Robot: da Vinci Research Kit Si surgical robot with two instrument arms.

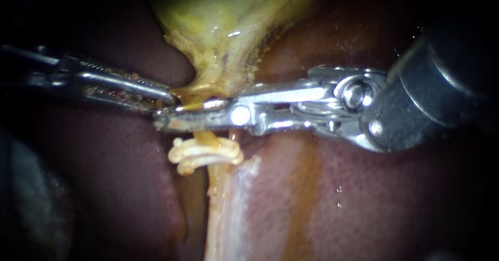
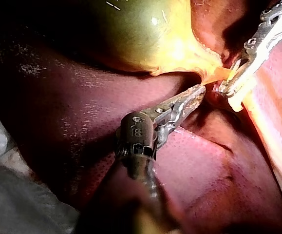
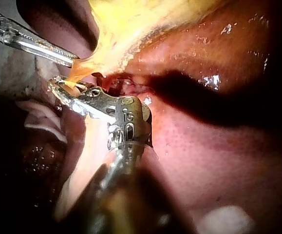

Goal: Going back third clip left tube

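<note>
The end effector of the right instrument (image 1: 169,116) lies straight across the tube (image 1: 207,138), with tube tissue running between its two halves. Whether it is clamped or released I cannot tell from here. To back out well, I'd say it should open fully first, then slide away along its own shaft line without dragging the tube sideways. Just beneath it, the pale clips (image 1: 205,154) ring the tube. The left instrument (image 1: 169,97) is clenched on the neck of the gallbladder (image 1: 223,11), with the liver (image 1: 364,198) behind.

Liver (image 1: 104,188) carries gallbladder (image 1: 223,16) & tube (image 1: 218,224), both lying on it.
</note>
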